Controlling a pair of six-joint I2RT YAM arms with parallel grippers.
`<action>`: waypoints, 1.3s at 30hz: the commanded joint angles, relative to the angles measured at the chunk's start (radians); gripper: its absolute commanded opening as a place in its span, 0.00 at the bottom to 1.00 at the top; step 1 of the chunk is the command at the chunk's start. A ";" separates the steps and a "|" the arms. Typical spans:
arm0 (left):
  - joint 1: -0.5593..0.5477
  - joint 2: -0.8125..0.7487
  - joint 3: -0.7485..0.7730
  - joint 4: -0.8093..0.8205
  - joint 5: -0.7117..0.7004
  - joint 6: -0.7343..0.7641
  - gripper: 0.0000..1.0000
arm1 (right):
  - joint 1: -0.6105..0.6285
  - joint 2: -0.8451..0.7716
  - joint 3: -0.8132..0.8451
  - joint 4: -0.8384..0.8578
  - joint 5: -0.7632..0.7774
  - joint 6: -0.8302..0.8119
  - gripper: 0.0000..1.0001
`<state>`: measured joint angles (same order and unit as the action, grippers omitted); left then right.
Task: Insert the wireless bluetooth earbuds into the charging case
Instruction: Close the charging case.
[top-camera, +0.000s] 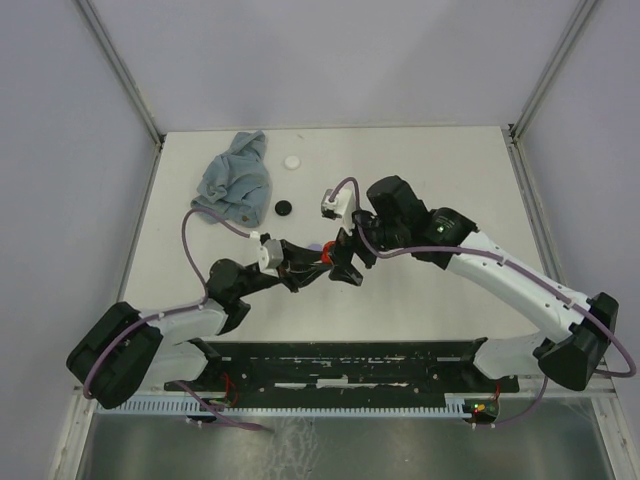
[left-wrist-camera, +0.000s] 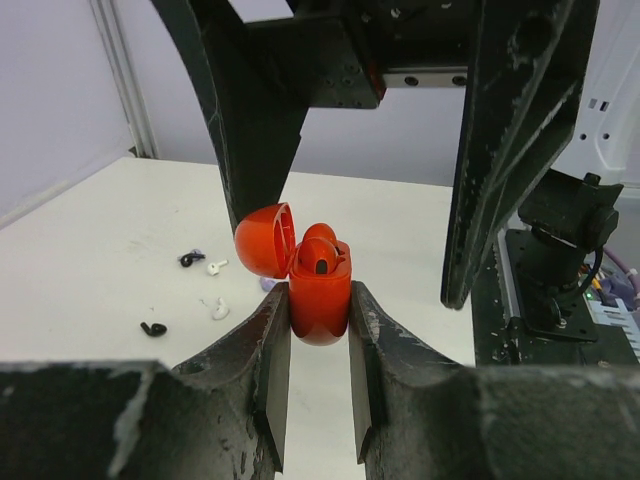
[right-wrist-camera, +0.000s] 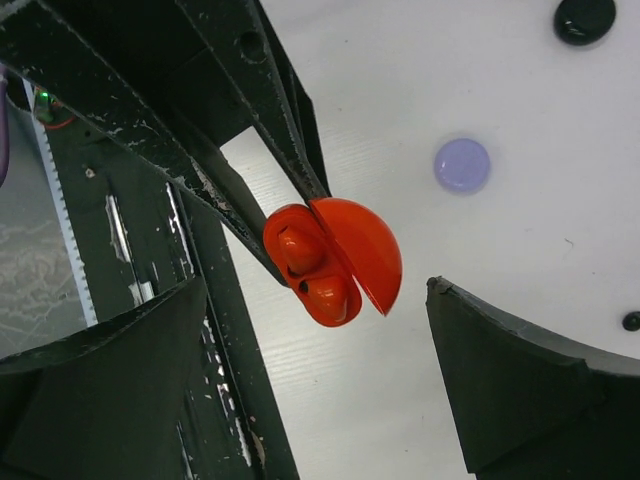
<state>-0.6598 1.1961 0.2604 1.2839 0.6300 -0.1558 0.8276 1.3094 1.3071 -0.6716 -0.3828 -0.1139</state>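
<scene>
Table (top-camera: 420, 300) first: white, w/ frame posts (top-camera: 120, 70) at the far corners and a black rail (top-camera: 350, 365) along the near edge by the arm bases. Next down, a blue-grey cloth (top-camera: 238, 180) is bunched far-left.

We see the right gripper (top-camera: 346, 260) spread wide and holding nothing. Its fingers (left-wrist-camera: 510, 150) stand either side of the red charging case (right-wrist-camera: 330, 265). The left gripper (left-wrist-camera: 319, 292) is clamped on that case's lower body. The lid is flipped open, and the case is mid-table and, we think, lifted off the surface.

Smaller: a lavender disc (right-wrist-camera: 462, 165), a black disc (top-camera: 284, 208), a white disc (top-camera: 291, 161). Smallest: two red earbuds (right-wrist-camera: 300, 245) sit in the case wells, and loose earbuds (left-wrist-camera: 215, 267), black and white, lie on the table near it.

Risks, as we judge them:
- The right fingers are close to the lid, so a sideways pull-out could clip it and twist the case in the pinch.
- A bud not fully seated could pop out.

Room: straight up and to the right looks open. Far-left has cloth and discs; the near side has the rail.
</scene>
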 joint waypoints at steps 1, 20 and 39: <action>-0.004 0.016 0.044 0.018 0.041 -0.015 0.03 | -0.011 0.034 0.047 -0.026 -0.112 -0.100 1.00; 0.009 0.129 0.095 -0.079 -0.046 -0.091 0.03 | -0.027 -0.015 0.001 -0.060 -0.105 -0.138 0.99; -0.012 0.242 0.203 -0.642 -0.134 -0.610 0.05 | -0.030 -0.274 -0.348 0.233 0.487 0.234 1.00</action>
<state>-0.6579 1.3983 0.4561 0.7193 0.5186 -0.5591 0.7982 1.0996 1.0378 -0.5625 -0.0277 0.0162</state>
